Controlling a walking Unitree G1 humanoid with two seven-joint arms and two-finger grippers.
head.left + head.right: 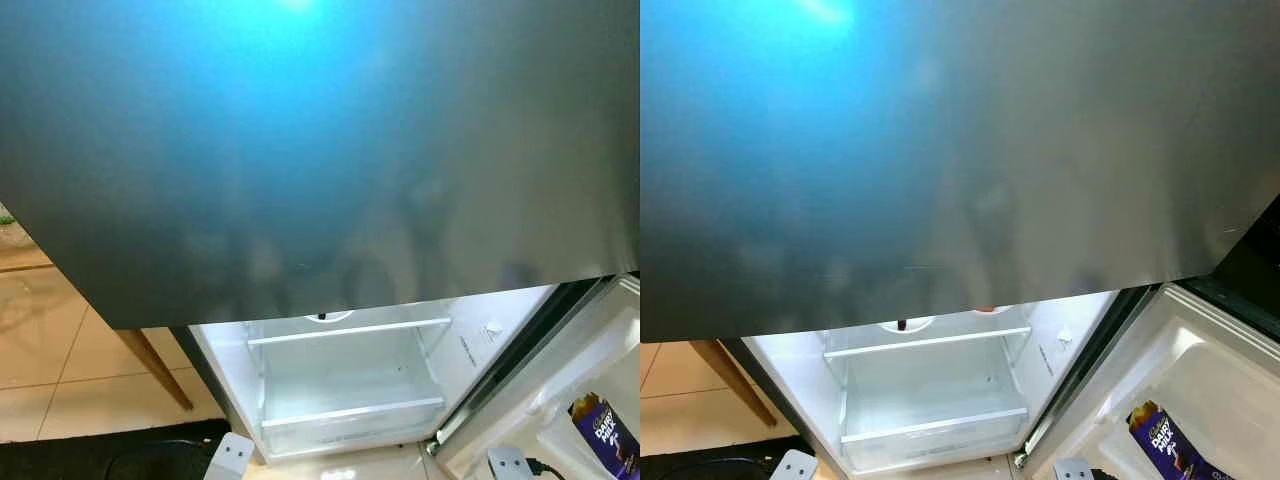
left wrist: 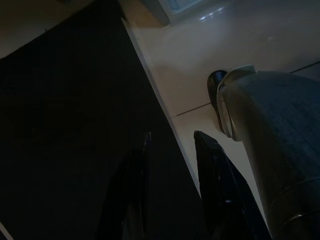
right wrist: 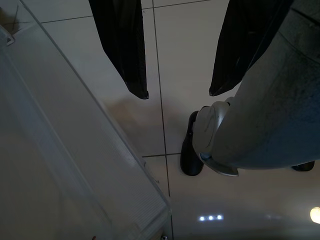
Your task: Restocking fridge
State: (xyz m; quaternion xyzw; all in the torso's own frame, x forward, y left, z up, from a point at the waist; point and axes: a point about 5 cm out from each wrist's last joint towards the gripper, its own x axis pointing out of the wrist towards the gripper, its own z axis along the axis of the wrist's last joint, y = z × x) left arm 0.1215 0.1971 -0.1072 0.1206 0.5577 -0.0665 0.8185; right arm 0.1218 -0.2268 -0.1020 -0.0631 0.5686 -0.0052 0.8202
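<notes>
Fridge (image 1: 350,390): lower compartment open, lit white inside; smooth white plastic walls, a thin white shelf rail (image 1: 348,331) across the upper part, a clear rectangular drawer (image 1: 350,410) at the bottom edge. Upper door (image 1: 300,150): closed, flat dark grey metal with a soft sheen and a blue light glare toward its top edge.

Lower fridge door (image 1: 590,370): swung open to the robot's right; white moulded plastic inner face with door bins. Chocolate bar packet (image 1: 605,435): purple glossy wrapper, flat and oblong, lying in a door bin, long axis roughly level along the door's width, printed face turned outward.

Floor (image 1: 50,350): pale beige glazed tiles with thin grout lines; a dark mat (image 2: 65,125) lies beside the fridge's base. Wooden leg (image 1: 155,368): slanted, tan, at the fridge's left side.

Left gripper (image 2: 172,145): hangs low over the mat's edge, black tapered fingers narrowly apart, holding nothing.

Right gripper (image 3: 177,95): hangs over the tiles beside the open door's edge, fingers wide apart, holding nothing.
</notes>
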